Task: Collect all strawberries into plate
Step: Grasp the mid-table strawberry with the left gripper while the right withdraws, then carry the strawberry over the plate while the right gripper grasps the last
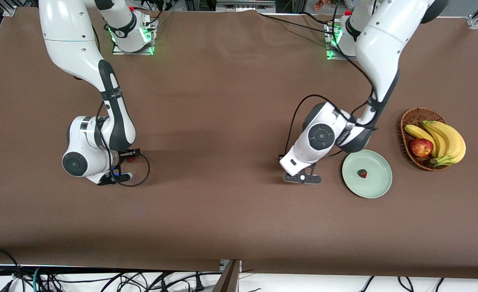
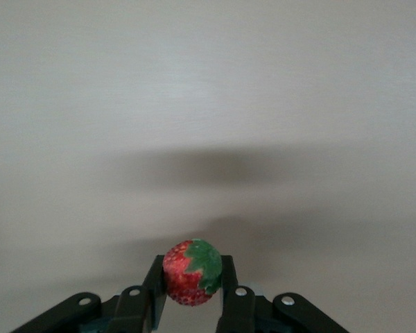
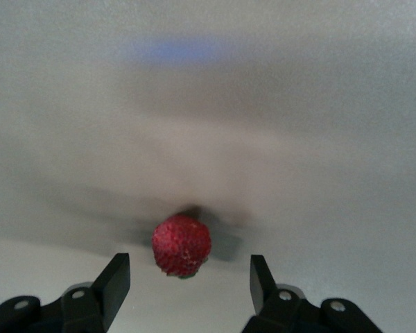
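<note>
Now your left gripper (image 2: pixel 192 295) clenches one strawberry (image 2: pixel 192 272) beside the plate (image 1: pixel 380 182) (another strawberry (image 1: pixel 362 173) lies inside); your right gripper (image 3: pixel 189 279), well away, straddles a third (image 3: pixel 182 244), released.

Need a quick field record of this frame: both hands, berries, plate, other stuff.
left hand: low over the table beside the plate, shut on a strawberry
right hand: low at the right arm's end of the table, fingers apart around a second strawberry, not gripping
plate: pale green, holds one strawberry
basket: beside the plate, farther from the front camera, holds bananas and an apple
progress: one berry plated, one gripped, one not yet gripped
</note>
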Controlling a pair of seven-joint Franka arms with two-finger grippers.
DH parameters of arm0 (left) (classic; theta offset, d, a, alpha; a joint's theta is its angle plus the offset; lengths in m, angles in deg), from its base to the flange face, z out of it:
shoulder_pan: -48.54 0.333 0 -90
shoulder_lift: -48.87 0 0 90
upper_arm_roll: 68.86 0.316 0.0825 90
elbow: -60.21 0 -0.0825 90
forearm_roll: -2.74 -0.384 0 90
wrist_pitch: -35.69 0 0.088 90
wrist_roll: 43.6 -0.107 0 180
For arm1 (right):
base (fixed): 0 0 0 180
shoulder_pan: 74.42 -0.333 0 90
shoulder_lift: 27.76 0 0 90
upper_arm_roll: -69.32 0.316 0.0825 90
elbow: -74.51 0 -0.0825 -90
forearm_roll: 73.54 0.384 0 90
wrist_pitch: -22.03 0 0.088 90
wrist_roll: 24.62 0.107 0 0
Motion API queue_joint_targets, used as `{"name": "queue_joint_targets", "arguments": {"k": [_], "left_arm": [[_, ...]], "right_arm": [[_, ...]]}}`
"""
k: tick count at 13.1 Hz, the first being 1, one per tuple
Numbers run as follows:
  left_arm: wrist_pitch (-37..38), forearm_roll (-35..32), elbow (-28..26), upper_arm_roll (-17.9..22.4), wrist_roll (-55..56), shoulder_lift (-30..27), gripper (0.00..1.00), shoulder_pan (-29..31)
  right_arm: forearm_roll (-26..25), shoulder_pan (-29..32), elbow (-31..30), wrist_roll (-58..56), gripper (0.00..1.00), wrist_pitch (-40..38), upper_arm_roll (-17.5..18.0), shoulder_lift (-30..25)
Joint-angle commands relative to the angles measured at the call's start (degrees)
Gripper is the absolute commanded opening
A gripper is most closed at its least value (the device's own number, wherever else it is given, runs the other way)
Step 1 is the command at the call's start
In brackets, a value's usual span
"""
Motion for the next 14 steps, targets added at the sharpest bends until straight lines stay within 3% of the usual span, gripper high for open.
{"name": "queue_joint_targets", "arguments": {"k": [1, 3, 7, 10, 13, 14], "left_arm": [[12.03, -1.34, -1.21, 0.08, -5.43, -5.56, 0.1, 4.71], [14.53, -1.34, -1.21, -0.01, -17.18, -5.83, 0.12, 11.03], [13.66, -1.43, -1.83, 0.08, -34.96, -4.61, 0.14, 21.4], [9.1, -1.25, -2.79, -0.01, -42.54, -1.53, 0.17, 24.93], [7.95, -1.16, -3.32, 0.08, -44.58, 1.28, 0.17, 25.56], [7.68, -1.25, -3.32, -0.01, -45.01, 1.37, 0.22, 25.56]], "right_arm": [[-0.04, -0.37, -2.77, -1.01, 0.69, 2.16, 0.24, -1.9], [0.14, -0.37, -2.77, -1.01, 0.58, 2.86, 0.24, -1.81], [2.67, -0.98, -2.25, -0.57, 0.21, 4.27, 0.41, -1.55], [9.77, -3.78, 1.43, 4.58, 0.17, 4.27, 0.85, -1.55], [13.31, -12.29, 7.92, 23.61, 0.17, 4.62, 0.85, 0.82], [14.54, -15.28, 10.73, 31.26, 0.17, 6.45, 0.94, 2.04]]}}
